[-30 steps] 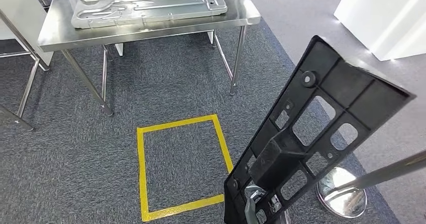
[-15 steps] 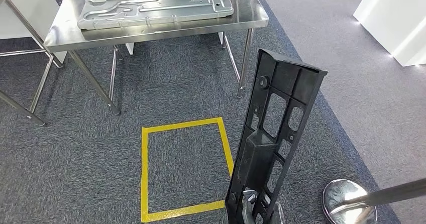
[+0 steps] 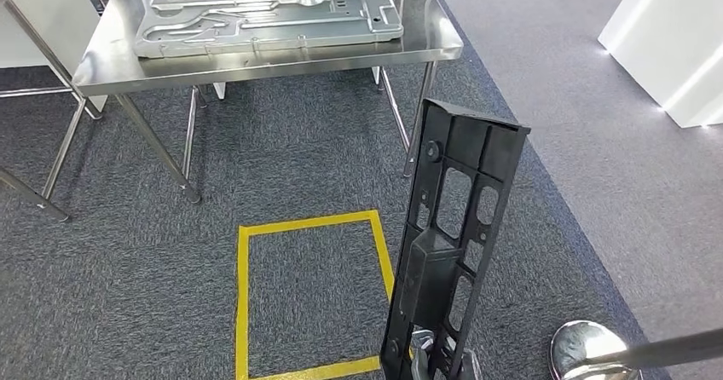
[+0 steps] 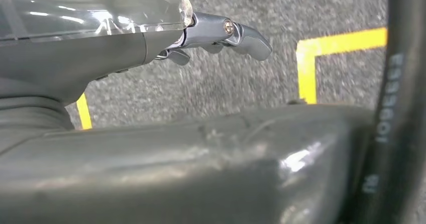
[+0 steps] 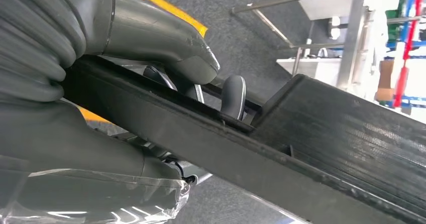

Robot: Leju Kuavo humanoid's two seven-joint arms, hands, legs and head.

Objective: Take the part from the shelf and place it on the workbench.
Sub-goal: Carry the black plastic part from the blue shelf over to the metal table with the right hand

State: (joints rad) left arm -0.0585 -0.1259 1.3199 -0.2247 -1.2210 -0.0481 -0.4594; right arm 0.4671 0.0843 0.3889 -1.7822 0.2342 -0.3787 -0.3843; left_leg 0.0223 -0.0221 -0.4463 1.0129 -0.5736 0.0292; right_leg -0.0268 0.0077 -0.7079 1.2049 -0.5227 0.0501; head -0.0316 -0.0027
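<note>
As the view swings square onto the workbench (image 3: pixel 256 60) at upper left, the black part (image 3: pixel 452 244), lower centre, has turned more upright in the right hand's (image 5: pixel 100 83) grip; left hand (image 4: pixel 221 33) hangs empty, fingers apart. Carry looks well underway.

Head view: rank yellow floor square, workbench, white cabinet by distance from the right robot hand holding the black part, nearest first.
From the right robot hand, which grips the black part at its lower end:
1. Yellow floor square, just to its left on the carpet.
2. Workbench, ahead, up the picture.
3. White cabinet, far right; farther off than the workbench.
</note>
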